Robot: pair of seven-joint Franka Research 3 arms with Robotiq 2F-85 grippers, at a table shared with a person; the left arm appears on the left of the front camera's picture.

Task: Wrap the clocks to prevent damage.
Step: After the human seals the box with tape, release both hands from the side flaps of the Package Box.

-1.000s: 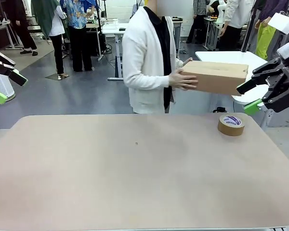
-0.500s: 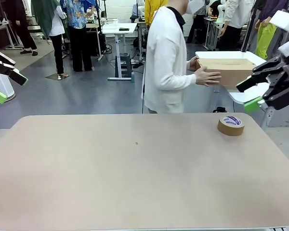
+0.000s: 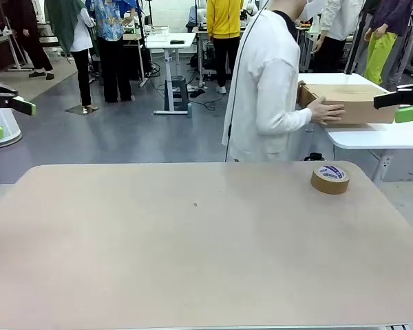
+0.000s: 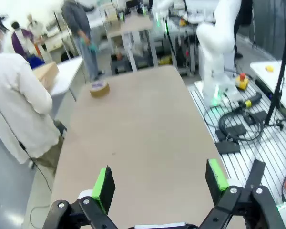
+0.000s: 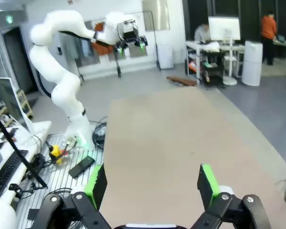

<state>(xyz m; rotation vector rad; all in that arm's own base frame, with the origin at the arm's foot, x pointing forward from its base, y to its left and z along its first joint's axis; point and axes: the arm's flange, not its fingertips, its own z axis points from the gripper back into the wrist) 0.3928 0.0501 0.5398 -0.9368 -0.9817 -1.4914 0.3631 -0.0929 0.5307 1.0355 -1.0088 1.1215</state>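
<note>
- Beige laminate tabletop (image 3: pixel 193 254) lies bare apart from one brown roll of packing tape with a printed white core label (image 3: pixel 330 179), lying flat near the far right corner; the left wrist view shows the same roll (image 4: pixel 99 88) at the far end of the table.
- No clocks can be made out in these pictures, so you cannot yet place the task's own things. Don't commit either arm to a target.
- The person in the white cardigan (image 3: pixel 268 89) stands at the far edge, turned away, one hand (image 3: pixel 328 111) on a plain brown cardboard box (image 3: pixel 351 103) resting on the white side table (image 3: pixel 372 137) behind. Whether the clocks are in it cannot be told.
- Left gripper (image 4: pixel 158 183): green pads spread wide, nothing between them, held off the table's left end. In the front view it sits at the left edge (image 3: pixel 3 113).
- Right gripper (image 5: pixel 150 185): likewise spread wide and empty, looking down the table's length; in the front view its fingers (image 3: pixel 399 103) show at the right edge, close to the box.
- Judgement: this is a waiting step. Keep both arms parked clear of the tabletop so the person has room to set things down.
- Mind the right fingers beside the box and the person's hand; give that corner space before any reach toward the tape.
</note>
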